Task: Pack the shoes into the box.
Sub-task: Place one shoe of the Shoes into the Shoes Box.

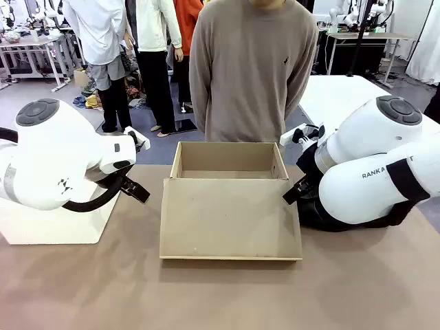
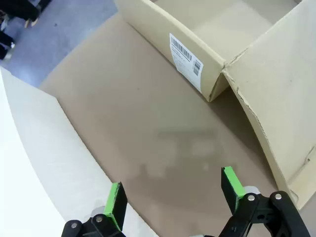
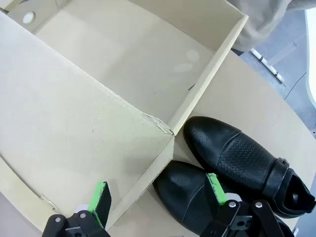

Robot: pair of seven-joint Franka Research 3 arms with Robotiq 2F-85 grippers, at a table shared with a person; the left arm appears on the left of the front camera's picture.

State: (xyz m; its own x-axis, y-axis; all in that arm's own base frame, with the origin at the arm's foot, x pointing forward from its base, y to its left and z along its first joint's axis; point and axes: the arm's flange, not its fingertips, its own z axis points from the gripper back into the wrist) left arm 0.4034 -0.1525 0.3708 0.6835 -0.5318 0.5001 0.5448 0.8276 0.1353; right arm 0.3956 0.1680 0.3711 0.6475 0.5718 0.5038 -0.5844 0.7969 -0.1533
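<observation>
The brown cardboard box (image 1: 227, 160) stands open mid-table with nothing inside it, its flap lid (image 1: 230, 218) lying flat toward me. In the right wrist view two glossy black shoes (image 3: 237, 153) (image 3: 183, 200) lie side by side on the table just outside the box's corner (image 3: 170, 131), toes toward it. My right gripper (image 3: 158, 193) is open above the lid's edge, with one green pad (image 3: 216, 187) over the nearer shoe's toe. My left gripper (image 2: 174, 192) is open over bare table, on the barcode-label (image 2: 186, 61) side of the box, holding nothing.
A larger white box (image 1: 55, 223) sits at the table's left, under my left arm; its edge (image 2: 34, 148) lies close to the left gripper. A person in a grey-brown sweater (image 1: 251, 69) stands behind the box at the far side. The table's front strip (image 1: 220, 295) is bare.
</observation>
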